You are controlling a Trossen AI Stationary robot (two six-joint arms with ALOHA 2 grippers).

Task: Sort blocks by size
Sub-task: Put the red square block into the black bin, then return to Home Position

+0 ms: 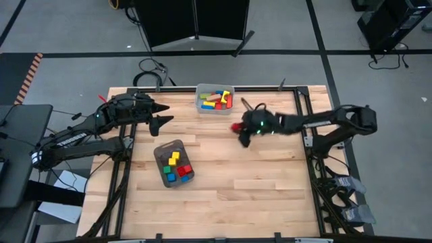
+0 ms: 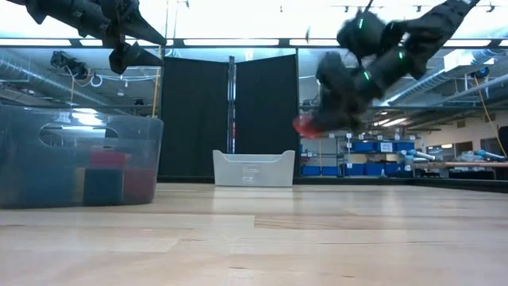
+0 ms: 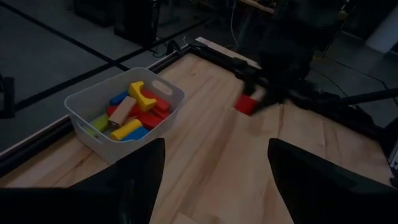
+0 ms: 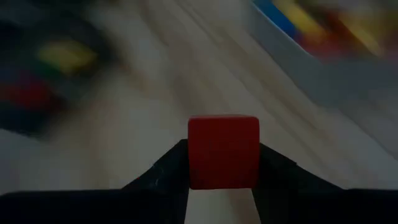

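My right gripper (image 1: 237, 129) hangs over the table's middle right, shut on a red block (image 4: 223, 151) that also shows in the low view as the red block (image 2: 305, 125) well above the table. My left gripper (image 1: 162, 115) waits open at the far left, above the table. The light bin (image 1: 214, 99) at the far edge holds several long blocks (image 3: 132, 112). The dark tray (image 1: 173, 163) on the left part of the table holds small red, yellow, blue and green blocks (image 1: 179, 167). My right gripper pinches the red block's two opposite side faces (image 4: 194, 155) between its two fingers. The fingers slant down toward the table's left. The block is lifted clear of the table, its front face showing square between the fingers.
Bare wooden tabletop (image 1: 229, 182) lies between tray and right arm and along the near side. A black metal frame (image 1: 307, 142) runs along the table's edges. Cables (image 1: 152, 71) lie at the far left corner.
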